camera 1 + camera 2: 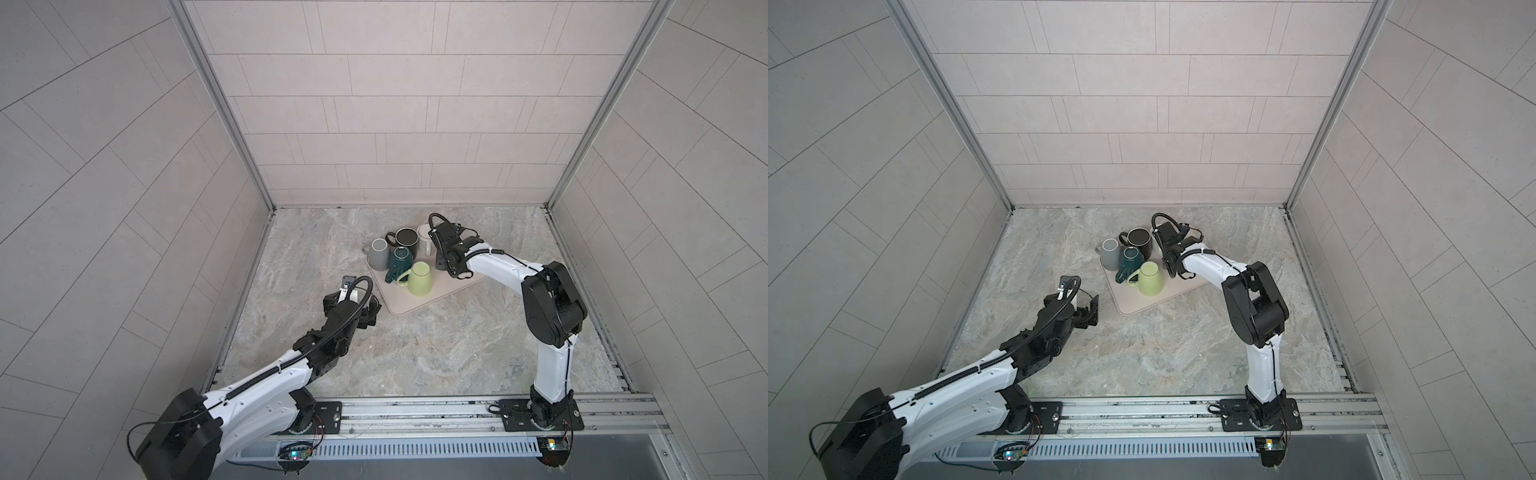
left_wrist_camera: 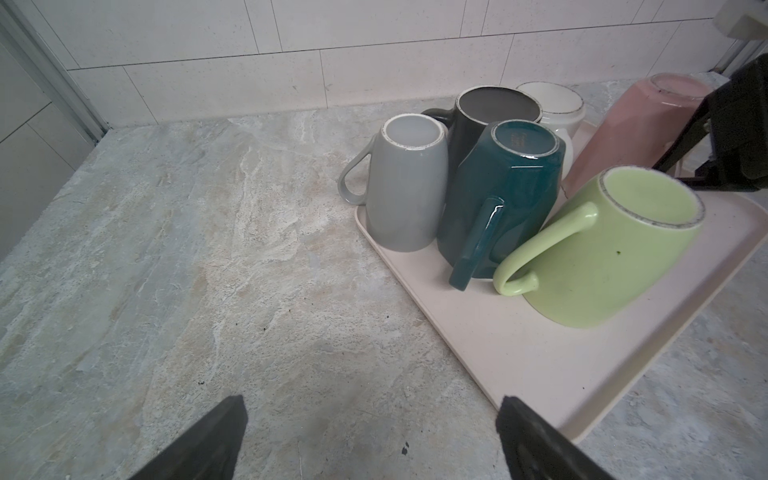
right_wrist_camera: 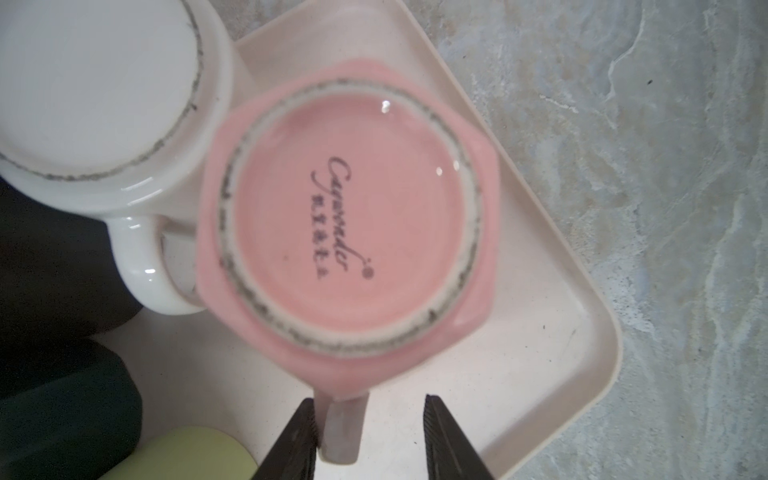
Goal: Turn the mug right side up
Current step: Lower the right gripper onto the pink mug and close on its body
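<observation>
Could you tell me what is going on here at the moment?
The right tool is over an upside-down pink mug on a beige tray, its jaws straddling the mug's handle but not yet clamped on it. The left tool hangs open above the marble countertop beside the tray, holding nothing. A green mug nearby is upside down too.

Overhead stereo; wrist views twd tray (image 2: 519, 365)
</observation>
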{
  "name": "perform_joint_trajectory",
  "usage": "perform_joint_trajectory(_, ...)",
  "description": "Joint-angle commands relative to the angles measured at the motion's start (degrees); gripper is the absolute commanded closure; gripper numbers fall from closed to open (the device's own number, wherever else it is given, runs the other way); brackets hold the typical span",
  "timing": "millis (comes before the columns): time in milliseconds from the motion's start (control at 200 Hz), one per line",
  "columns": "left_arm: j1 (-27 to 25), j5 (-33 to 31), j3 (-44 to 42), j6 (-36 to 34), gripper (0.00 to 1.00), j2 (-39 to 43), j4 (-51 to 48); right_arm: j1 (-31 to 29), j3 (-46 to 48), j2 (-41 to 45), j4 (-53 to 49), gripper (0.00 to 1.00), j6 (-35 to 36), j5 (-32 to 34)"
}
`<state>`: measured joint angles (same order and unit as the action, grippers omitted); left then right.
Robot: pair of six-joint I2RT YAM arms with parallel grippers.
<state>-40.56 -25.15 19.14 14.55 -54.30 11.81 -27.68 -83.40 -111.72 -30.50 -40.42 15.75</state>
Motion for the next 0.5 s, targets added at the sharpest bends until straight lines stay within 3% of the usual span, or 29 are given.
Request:
perform_joint_trajectory(0,-0.2,-0.8,-0.2,-0.4,0.0,0.4,0.7,0.9,0.5,0.5,-1.9,0.57,0.3,1.5)
perform_joint_trajectory(495,-0.3,-0.7,-0.1,-0.4,0.0,-0.5,0.8,3.7,-5.1,-3.3,-5.6,0.62,5.0,-5.3)
